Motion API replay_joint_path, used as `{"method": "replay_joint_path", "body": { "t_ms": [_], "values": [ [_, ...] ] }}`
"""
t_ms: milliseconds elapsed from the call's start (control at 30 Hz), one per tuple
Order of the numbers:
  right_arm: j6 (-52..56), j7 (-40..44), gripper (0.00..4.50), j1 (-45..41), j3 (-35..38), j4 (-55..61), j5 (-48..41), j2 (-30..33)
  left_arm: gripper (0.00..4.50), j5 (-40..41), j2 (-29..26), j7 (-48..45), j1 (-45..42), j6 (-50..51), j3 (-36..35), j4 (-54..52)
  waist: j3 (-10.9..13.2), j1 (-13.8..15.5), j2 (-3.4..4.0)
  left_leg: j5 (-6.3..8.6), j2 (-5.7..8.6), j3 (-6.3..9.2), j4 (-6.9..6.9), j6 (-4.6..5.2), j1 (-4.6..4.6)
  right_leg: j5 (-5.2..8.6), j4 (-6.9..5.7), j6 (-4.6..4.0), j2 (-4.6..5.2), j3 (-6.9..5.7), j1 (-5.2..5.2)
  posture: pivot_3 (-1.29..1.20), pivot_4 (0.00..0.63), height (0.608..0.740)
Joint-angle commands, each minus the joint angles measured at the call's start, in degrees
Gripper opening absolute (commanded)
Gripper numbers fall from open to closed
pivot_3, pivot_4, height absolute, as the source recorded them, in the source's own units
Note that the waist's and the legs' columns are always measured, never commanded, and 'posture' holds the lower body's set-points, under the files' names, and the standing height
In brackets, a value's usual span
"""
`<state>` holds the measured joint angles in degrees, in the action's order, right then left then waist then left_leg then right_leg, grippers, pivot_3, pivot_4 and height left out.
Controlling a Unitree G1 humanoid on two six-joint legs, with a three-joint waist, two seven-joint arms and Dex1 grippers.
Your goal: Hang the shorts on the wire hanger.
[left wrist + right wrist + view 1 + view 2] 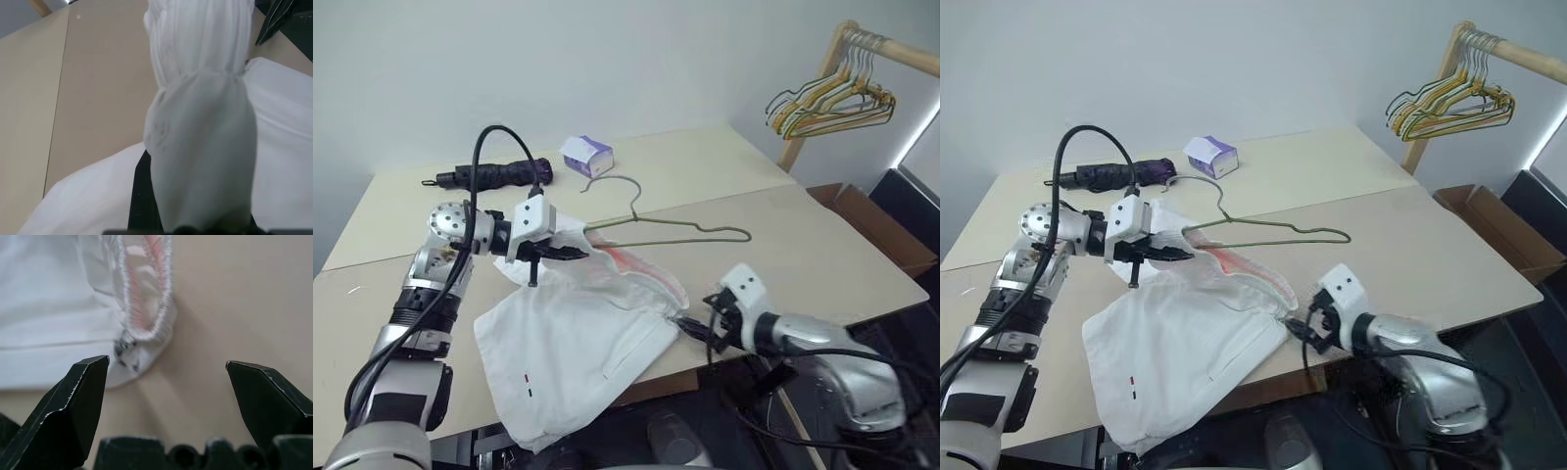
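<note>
Beige counter (822,245) under a white wall. My left hand (558,255) is clamped on a bunch of the shorts' (573,343) waistband, lifted with the wire hanger's left end inside it. My right hand (166,382) gapes wide and empty, near the waistband's right end. Threading looks underway; next I should regrip that end. My right wrist view shows pink elastic ribbing close up.
</note>
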<state>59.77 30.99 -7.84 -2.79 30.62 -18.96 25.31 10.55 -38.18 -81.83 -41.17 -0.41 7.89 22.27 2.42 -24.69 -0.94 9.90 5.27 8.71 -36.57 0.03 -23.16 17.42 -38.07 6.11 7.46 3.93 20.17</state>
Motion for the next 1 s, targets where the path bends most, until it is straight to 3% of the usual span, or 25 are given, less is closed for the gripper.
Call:
{"method": "replay_joint_path", "body": {
  "t_ms": [33, 100, 233, 600, 833, 1000],
  "values": [
    [-4.0, -3.2, 4.45, -2.2, -3.7, -3.6, 2.5, -2.0, 0.0, 1.1, -0.8, -0.2, -1.0, 0.2, -1.1, -1.7, 0.0, 0.2, 0.01, 0.0, 0.0, 0.02, 0.0, 0.0, 0.0, -0.01, 0.0, -0.01, -0.01, 0.0, 0.0, -0.38, 0.0, 0.74],
    [-5.5, -4.5, 4.45, -2.3, -4.2, -6.3, 3.0, -3.7, 0.0, 1.1, -0.9, -0.3, -1.3, 0.5, -1.3, -1.7, 0.0, 0.3, 0.0, 0.0, 0.01, 0.04, 0.0, 0.0, 0.02, 0.0, 0.0, -0.01, -0.02, 0.0, 0.0, -0.38, 0.0, 0.74],
    [-7.5, -3.3, 3.64, -1.6, -5.0, -7.8, 2.1, -4.6, 0.0, 1.1, -1.4, -0.6, -1.1, 0.6, -1.3, -2.1, 0.0, 0.4, 0.0, 0.0, 0.04, 0.07, 0.0, 0.0, 0.0, -0.01, 0.0, -0.01, -0.02, 0.0, -0.01, -0.37, 0.0, 0.74],
    [-9.7, -2.9, 0.03, -1.1, 0.9, -8.0, -1.2, -5.4, 0.0, 1.2, -1.7, 0.3, 0.7, 1.6, -1.7, -3.2, 0.0, 0.4, 0.01, 0.0, 0.03, 0.09, 0.0, 0.0, 0.02, 0.0, 0.0, 0.0, -0.04, 0.0, -0.02, -0.38, 0.0, 0.74],
    [-10.5, 2.5, 0.03, -0.3, 5.1, -8.8, -3.3, 2.4, 0.0, -1.1, -6.7, -2.9, 6.8, -3.9, -1.0, -0.1, 0.0, 0.3, 0.01, 0.0, 0.03, 0.07, 0.01, 0.0, 0.03, 0.0, -0.01, 0.0, -0.04, 0.01, -0.01, -0.38, 0.0, 0.74],
    [-11.0, 6.4, 0.03, -0.6, 6.1, -10.0, -4.6, 8.0, 0.0, -2.5, -7.2, -1.3, 7.0, -5.8, -1.1, 3.1, 0.0, 1.0, 0.01, 0.0, 0.03, 0.08, 0.01, 0.0, 0.02, 0.01, 0.04, 0.01, -0.03, -0.01, -0.01, -0.37, 0.0, 0.74]
  ]
}}
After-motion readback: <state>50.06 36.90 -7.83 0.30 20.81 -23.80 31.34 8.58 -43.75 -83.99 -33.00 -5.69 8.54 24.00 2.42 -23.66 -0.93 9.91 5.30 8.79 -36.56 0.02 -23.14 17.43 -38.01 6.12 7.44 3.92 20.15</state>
